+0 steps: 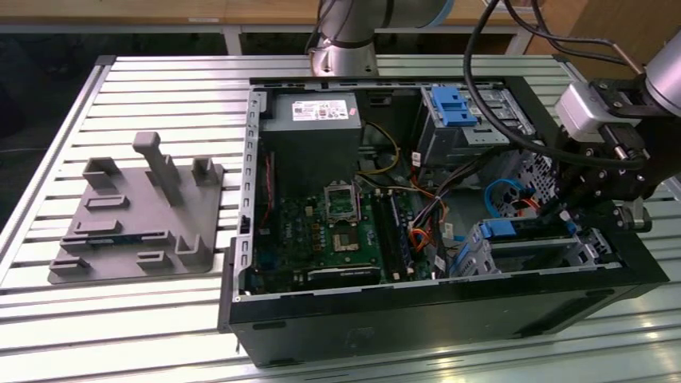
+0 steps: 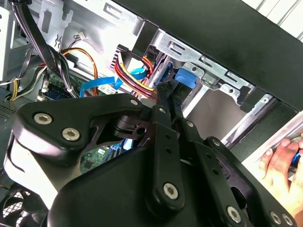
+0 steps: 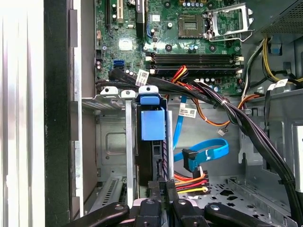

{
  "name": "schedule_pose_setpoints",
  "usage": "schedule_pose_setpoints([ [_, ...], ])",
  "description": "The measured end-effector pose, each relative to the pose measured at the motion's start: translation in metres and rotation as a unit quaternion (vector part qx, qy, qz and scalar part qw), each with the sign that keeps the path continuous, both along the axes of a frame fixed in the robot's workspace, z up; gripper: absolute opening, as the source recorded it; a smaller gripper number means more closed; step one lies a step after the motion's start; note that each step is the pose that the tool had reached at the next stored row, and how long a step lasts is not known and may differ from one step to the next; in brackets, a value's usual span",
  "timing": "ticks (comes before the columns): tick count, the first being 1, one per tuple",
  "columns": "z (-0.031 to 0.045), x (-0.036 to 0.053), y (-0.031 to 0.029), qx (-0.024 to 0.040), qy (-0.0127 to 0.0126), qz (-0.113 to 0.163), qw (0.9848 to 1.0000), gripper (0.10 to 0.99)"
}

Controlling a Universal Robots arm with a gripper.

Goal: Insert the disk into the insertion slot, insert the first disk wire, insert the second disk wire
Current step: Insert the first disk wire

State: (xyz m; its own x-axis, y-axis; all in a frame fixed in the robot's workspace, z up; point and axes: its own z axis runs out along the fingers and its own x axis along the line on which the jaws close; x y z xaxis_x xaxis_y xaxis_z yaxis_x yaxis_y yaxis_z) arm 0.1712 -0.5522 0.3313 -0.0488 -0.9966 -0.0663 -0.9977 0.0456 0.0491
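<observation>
The disk sits in the insertion slot (image 1: 588, 249), a silver cage at the case's front on the exterior view's right, with the disk's blue frame (image 1: 519, 230) showing. In the first wrist view the blue frame (image 3: 152, 122) stands edge-on between the cage rails (image 3: 113, 101). My gripper (image 3: 162, 188) is at the disk's rear edge, fingers close together on the black plug of a red, yellow and black disk wire (image 3: 191, 181). In the second wrist view the fingertips (image 2: 164, 89) meet that wire (image 2: 130, 71) beside the blue frame (image 2: 185, 78). A blue flat disk wire (image 3: 204, 150) hangs loose nearby.
The open computer case (image 1: 447, 307) holds a motherboard (image 1: 340, 231), a power supply (image 1: 311, 112) and a taller bay with a blue latch (image 1: 452, 104). Black cable bundles (image 3: 227, 111) cross close to the gripper. A grey fixture (image 1: 143, 211) lies outside the case. A person's hand (image 2: 284, 158) rests outside the case.
</observation>
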Motion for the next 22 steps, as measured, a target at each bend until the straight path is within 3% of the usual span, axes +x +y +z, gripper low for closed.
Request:
schedule_pose_setpoints([
  [9,-0.0031,0.0,-0.0006,-0.0001,0.0,0.0,1.0,0.161],
  [11,-0.003,-0.0002,-0.0007,0.0002,-0.0003,0.0,1.0,0.173],
  [12,-0.0016,-0.0002,-0.0007,0.0,-0.0004,0.0,1.0,0.227],
  [17,0.0114,-0.0002,-0.0007,0.0,-0.0005,0.0,1.0,0.412],
  [22,0.0316,-0.0002,-0.0004,0.0,-0.0007,0.0,1.0,0.412],
])
